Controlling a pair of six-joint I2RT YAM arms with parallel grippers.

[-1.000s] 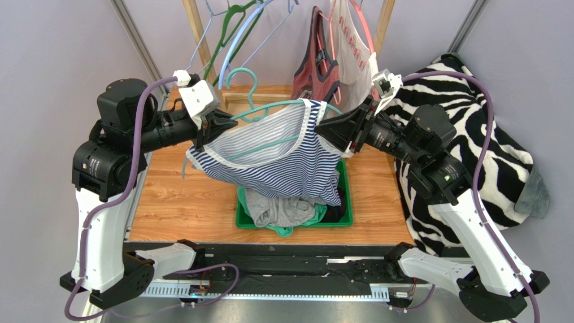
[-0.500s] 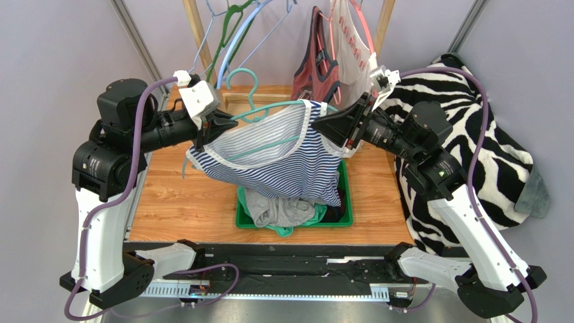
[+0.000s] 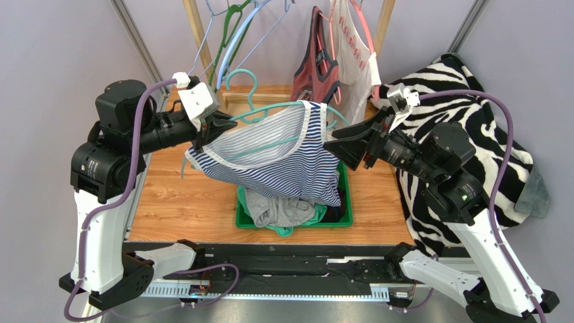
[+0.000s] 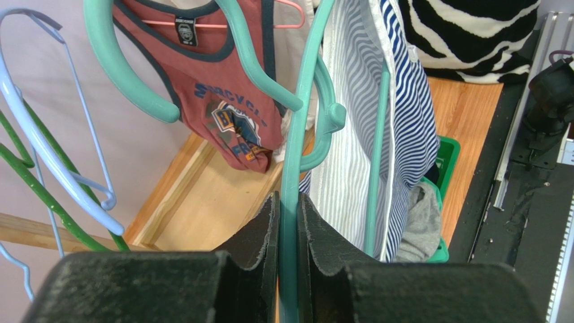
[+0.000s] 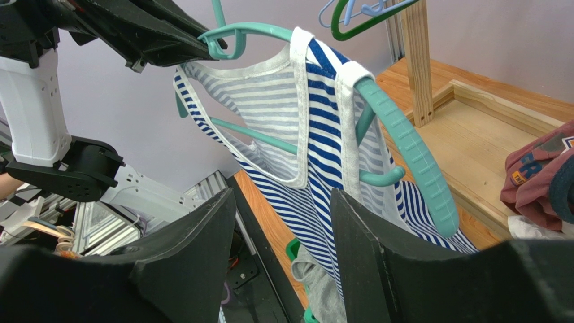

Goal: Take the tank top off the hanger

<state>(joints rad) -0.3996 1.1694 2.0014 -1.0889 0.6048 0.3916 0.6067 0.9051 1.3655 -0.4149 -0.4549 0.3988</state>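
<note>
A blue-and-white striped tank top (image 3: 286, 158) hangs on a teal hanger (image 3: 283, 108) held in the air above a green bin. My left gripper (image 3: 217, 126) is shut on the hanger's left arm; in the left wrist view (image 4: 288, 229) the teal bar (image 4: 291, 168) runs between the pads. One white-edged strap (image 5: 347, 121) still lies over the hanger's right arm (image 5: 411, 158). My right gripper (image 3: 337, 142) is open and empty, just right of the tank top's right side; in the right wrist view (image 5: 283, 208) the striped cloth (image 5: 316, 168) shows between the fingers but apart from them.
A green bin (image 3: 345, 219) with grey and green clothes sits on the wooden table (image 3: 182, 202) under the tank top. A rack at the back holds empty hangers (image 3: 229, 33), a red tank top (image 3: 315, 64) and a white top (image 3: 354, 50). A zebra-print blanket (image 3: 465, 101) lies right.
My right gripper has let go of the tank top's right shoulder, opened, and drawn back to the right and slightly down. The left gripper and hanger have not moved.
</note>
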